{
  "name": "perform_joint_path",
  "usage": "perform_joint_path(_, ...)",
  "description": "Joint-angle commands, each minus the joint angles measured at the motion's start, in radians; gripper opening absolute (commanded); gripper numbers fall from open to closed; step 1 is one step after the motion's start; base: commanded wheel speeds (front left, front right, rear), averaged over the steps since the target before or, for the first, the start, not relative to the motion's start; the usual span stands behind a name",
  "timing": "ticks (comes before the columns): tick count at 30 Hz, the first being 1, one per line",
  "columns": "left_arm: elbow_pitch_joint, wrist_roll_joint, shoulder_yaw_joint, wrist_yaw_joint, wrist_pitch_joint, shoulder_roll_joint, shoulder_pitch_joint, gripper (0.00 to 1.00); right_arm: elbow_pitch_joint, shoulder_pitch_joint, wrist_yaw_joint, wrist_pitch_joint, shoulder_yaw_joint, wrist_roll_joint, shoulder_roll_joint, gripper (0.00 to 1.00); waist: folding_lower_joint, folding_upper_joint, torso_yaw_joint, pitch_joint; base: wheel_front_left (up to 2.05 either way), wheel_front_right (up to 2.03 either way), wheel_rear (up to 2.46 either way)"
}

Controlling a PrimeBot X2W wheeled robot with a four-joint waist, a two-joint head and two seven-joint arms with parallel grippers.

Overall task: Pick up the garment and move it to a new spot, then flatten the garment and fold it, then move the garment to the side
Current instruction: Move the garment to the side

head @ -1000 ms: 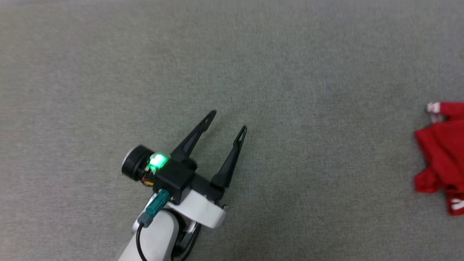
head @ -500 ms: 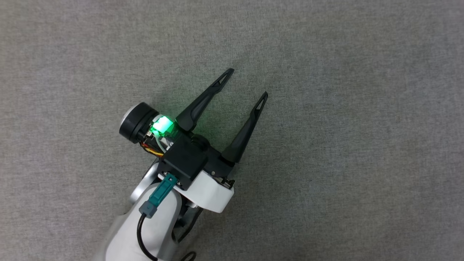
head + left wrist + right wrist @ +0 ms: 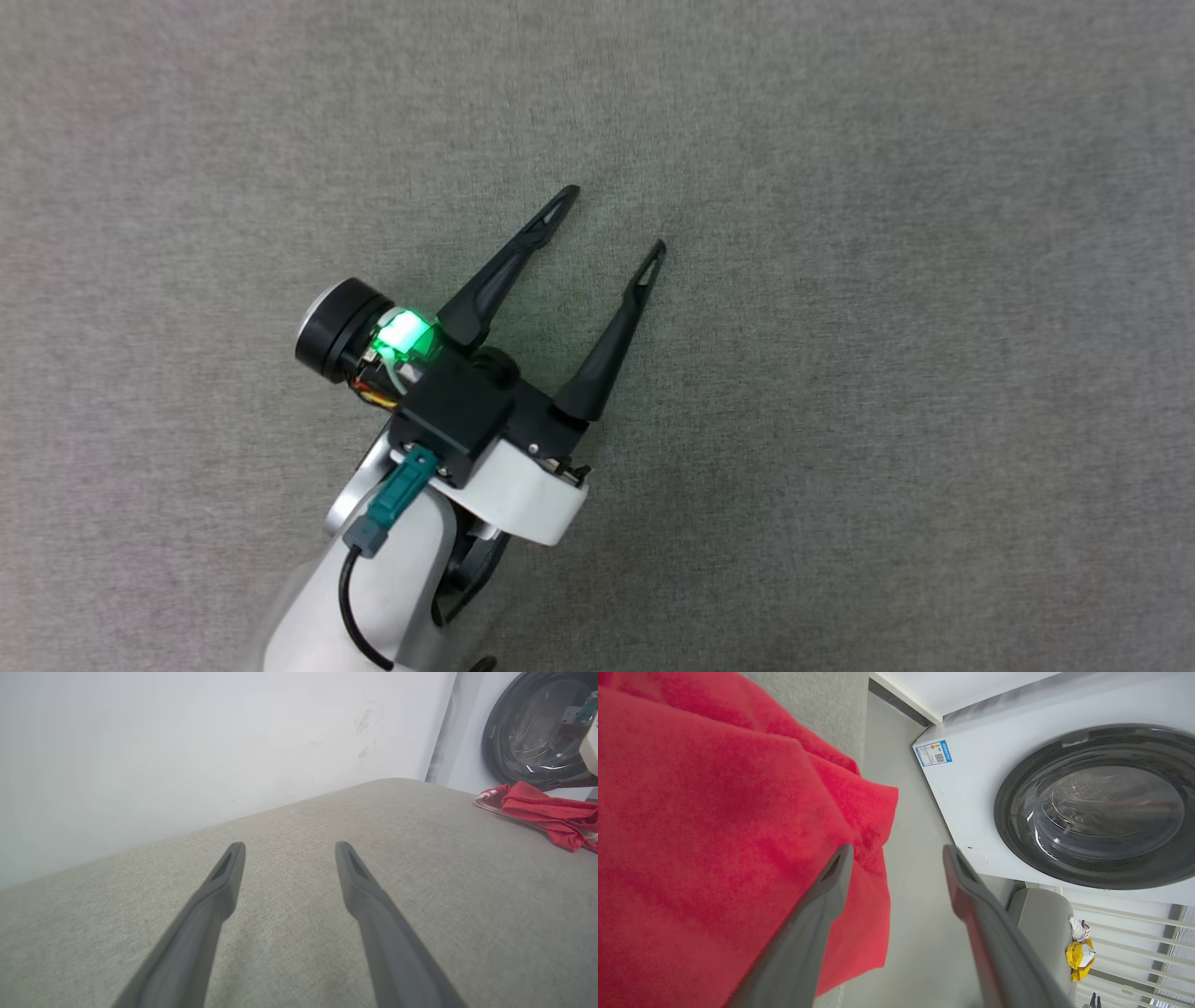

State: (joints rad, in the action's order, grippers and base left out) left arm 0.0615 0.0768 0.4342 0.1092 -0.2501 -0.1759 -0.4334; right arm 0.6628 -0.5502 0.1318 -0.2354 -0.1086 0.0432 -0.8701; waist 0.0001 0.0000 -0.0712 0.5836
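Cam panned; R gripper (image 3: 897,848) open by garment (image 3: 714,835).

I can read nothing: the blue-and-white sticker (image 3: 933,753) with a QR code on the white front-loading washing machine (image 3: 971,793) is too small.

The head camera has turned, so the left gripper (image 3: 615,218) sits higher in view

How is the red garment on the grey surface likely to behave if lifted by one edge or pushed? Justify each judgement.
Probably floppy: the garment lies in crumpled folds, so it would likely drape rather than keep shape. Likely light for its size: the cloth looks thin. Pushed, it would probably bunch on the textured grey surface rather than slide.
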Motion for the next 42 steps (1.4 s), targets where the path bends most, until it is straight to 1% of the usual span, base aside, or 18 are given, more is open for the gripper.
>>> perform_joint_path(1, -0.009, 0.012, -0.011, -0.009, -0.008, 0.003, 0.017, 1.0, -0.019, -0.004, -0.002, -0.002, -0.007, 0.009, 0.016, 1.0, -0.0001, 0.0, 0.003, -0.046, 0.0, 0.0, 0.0)
perform_joint_path(5, -0.041, 0.04, -0.04, -0.026, -0.012, 0.002, 0.054, 1.0, -0.094, 0.002, -0.002, -0.005, -0.008, 0.009, 0.054, 1.0, -0.0001, 0.0, 0.006, -0.133, 0.0, 0.0, 0.0)
perform_joint_path(10, -0.072, 0.071, -0.093, -0.056, -0.016, -0.01, 0.121, 1.0, -0.219, 0.021, -0.002, 0.011, -0.004, -0.039, 0.125, 1.0, -0.0001, 0.0, 0.017, -0.245, 0.0, 0.0, 0.0)
perform_joint_path(13, -0.077, 0.09, -0.132, -0.073, -0.016, -0.017, 0.171, 1.0, -0.296, 0.039, -0.002, 0.026, -0.019, -0.09, 0.191, 1.0, -0.0001, 0.0, 0.029, -0.307, 0.0, 0.0, 0.0)
perform_joint_path(15, -0.081, 0.092, -0.152, -0.083, -0.016, -0.026, 0.206, 1.0, -0.344, 0.058, -0.002, 0.035, -0.036, -0.15, 0.255, 1.0, -0.0001, 0.0, 0.037, -0.344, 0.0, 0.0, 0.0)
perform_joint_path(18, -0.087, 0.106, -0.182, -0.093, -0.015, -0.026, 0.256, 1.0, -0.432, 0.111, -0.002, 0.065, -0.02, -0.179, 0.304, 1.0, -0.0001, 0.0, 0.053, -0.391, 0.0, 0.0, 0.0)
perform_joint_path(23, -0.089, 0.131, -0.233, -0.106, -0.015, -0.017, 0.334, 1.0, -0.577, 0.217, -0.002, 0.129, 0.004, -0.245, 0.434, 1.0, -0.0001, 0.0, 0.075, -0.454, 0.0, 0.0, 0.0)
perform_joint_path(25, -0.092, 0.142, -0.247, -0.107, -0.015, -0.01, 0.36, 1.0, -0.625, 0.265, -0.002, 0.152, 0.005, -0.266, 0.497, 1.0, -0.0001, 0.0, 0.085, -0.476, 0.0, 0.0, 0.0)
perform_joint_path(28, -0.096, 0.147, -0.268, -0.104, -0.015, -0.001, 0.395, 1.0, -0.673, 0.352, -0.002, 0.197, 0.016, -0.279, 0.566, 1.0, -0.0001, 0.0, 0.099, -0.504, 0.0, 0.0, 0.0)
perform_joint_path(30, -0.098, 0.148, -0.275, -0.098, -0.015, 0.005, 0.41, 1.0, -0.686, 0.403, -0.002, 0.231, 0.027, -0.285, 0.607, 1.0, -0.0001, 0.0, 0.107, -0.515, 0.0, 0.0, 0.0)
perform_joint_path(33, -0.099, 0.166, -0.291, -0.069, -0.015, 0.015, 0.432, 1.0, -0.673, 0.457, -0.002, 0.288, 0.029, -0.296, 0.655, 1.0, -0.0001, 0.0, 0.116, -0.531, 0.0, 0.0, 0.0)
perform_joint_path(36, -0.093, 0.163, -0.31, -0.05, -0.015, 0.022, 0.451, 1.0, -0.637, 0.482, -0.002, 0.328, 0.036, -0.301, 0.683, 1.0, -0.0001, 0.0, 0.117, -0.543, 0.0, 0.0, 0.0)
perform_joint_path(38, -0.094, 0.158, -0.323, -0.04, -0.015, 0.034, 0.462, 1.0, -0.607, 0.492, -0.002, 0.346, 0.044, -0.291, 0.689, 1.0, -0.0001, 0.0, 0.117, -0.549, 0.0, 0.0, 0.0)
perform_joint_path(42, -0.108, 0.146, -0.349, -0.028, -0.015, 0.049, 0.474, 1.0, -0.562, 0.501, -0.002, 0.394, 0.059, -0.312, 0.718, 1.0, -0.0001, 0.0, 0.118, -0.556, 0.0, 0.0, 0.0)
